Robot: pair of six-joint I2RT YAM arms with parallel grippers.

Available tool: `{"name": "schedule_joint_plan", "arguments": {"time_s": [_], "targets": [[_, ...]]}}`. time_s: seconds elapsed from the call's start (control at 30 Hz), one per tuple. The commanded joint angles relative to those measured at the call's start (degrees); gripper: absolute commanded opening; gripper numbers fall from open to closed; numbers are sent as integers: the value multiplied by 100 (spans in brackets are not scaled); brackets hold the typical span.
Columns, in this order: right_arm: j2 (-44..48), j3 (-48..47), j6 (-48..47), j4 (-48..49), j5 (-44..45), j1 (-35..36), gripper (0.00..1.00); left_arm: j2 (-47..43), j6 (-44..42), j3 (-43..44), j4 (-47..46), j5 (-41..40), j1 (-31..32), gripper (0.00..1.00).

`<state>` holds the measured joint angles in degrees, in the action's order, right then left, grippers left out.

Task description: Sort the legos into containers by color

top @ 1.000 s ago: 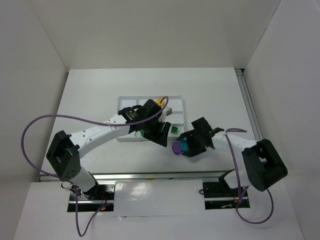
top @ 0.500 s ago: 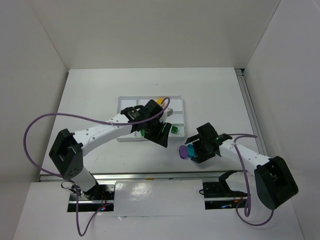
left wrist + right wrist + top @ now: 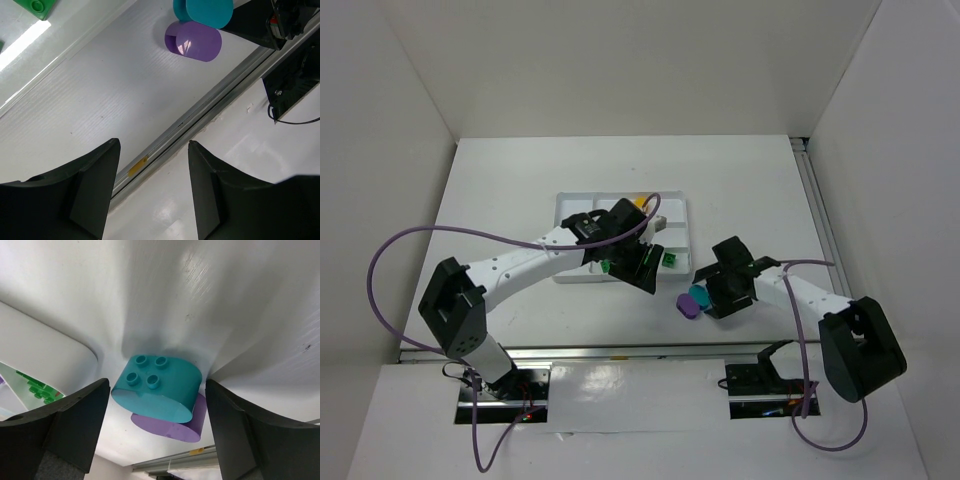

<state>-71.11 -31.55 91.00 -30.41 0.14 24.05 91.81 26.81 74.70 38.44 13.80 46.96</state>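
Note:
A teal oval lego (image 3: 157, 387) lies on the table between the fingers of my right gripper (image 3: 156, 407), which is open and straddles it with small gaps on both sides. A purple oval lego (image 3: 175, 424) lies just left and in front of it, touching it. In the top view the teal lego (image 3: 700, 296) and the purple lego (image 3: 686, 307) sit in front of the white tray's near right corner, at my right gripper (image 3: 710, 296). My left gripper (image 3: 642, 270) is open and empty over the tray's near right corner. A green lego (image 3: 669, 259) lies in the tray.
A yellow-orange lego (image 3: 642, 203) shows at the tray's far side, partly hidden by the left arm. The left wrist view shows the purple lego (image 3: 194, 41), the teal lego (image 3: 205, 11) and the metal rail (image 3: 200, 107) at the table's near edge. White walls enclose the table.
My right gripper has shifted a little right and back, and the teal and purple legos moved right with it. The left gripper has barely moved.

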Motion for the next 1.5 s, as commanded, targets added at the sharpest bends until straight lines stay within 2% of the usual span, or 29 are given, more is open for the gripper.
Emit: {"name": "schedule_joint_plan", "arguments": {"time_s": [0.0,0.2,0.27,0.4,0.43,0.53,0.63,0.8,0.93,1.13,1.37,1.47], "targets": [[-245,53,-267,-632,777,-50,83,4,-185,265,-12,79,-20,68],[-176,53,-399,-685,830,-50,79,56,-185,265,-12,131,-20,67],[61,53,-399,-685,830,-50,66,117,-185,265,-12,184,-20,67],[570,-79,-399,-895,908,-50,60,372,-185,326,-107,833,-20,67],[659,-79,-399,-948,909,-50,59,373,-185,326,-195,1331,-20,68],[941,-246,-583,-1002,961,-103,59,434,-1,-77,-1064,2464,-20,72],[1012,-457,-943,-931,795,-225,58,565,157,-289,-2101,3257,33,79],[1012,-896,-1514,-835,374,-295,58,1023,158,-210,-3077,3936,33,83],[959,-1195,-1840,-703,153,-349,58,1339,-237,71,-2825,3798,-37,83],[959,-1354,-1955,-835,39,-349,58,1340,-483,19,-2824,3621,-222,83],[1117,-1406,-2007,-940,-23,-349,58,1647,-264,19,-3132,3612,-512,84],[1222,-1406,-2007,-1002,-23,-349,58,1910,-352,334,-2948,3472,-512,84]]}}
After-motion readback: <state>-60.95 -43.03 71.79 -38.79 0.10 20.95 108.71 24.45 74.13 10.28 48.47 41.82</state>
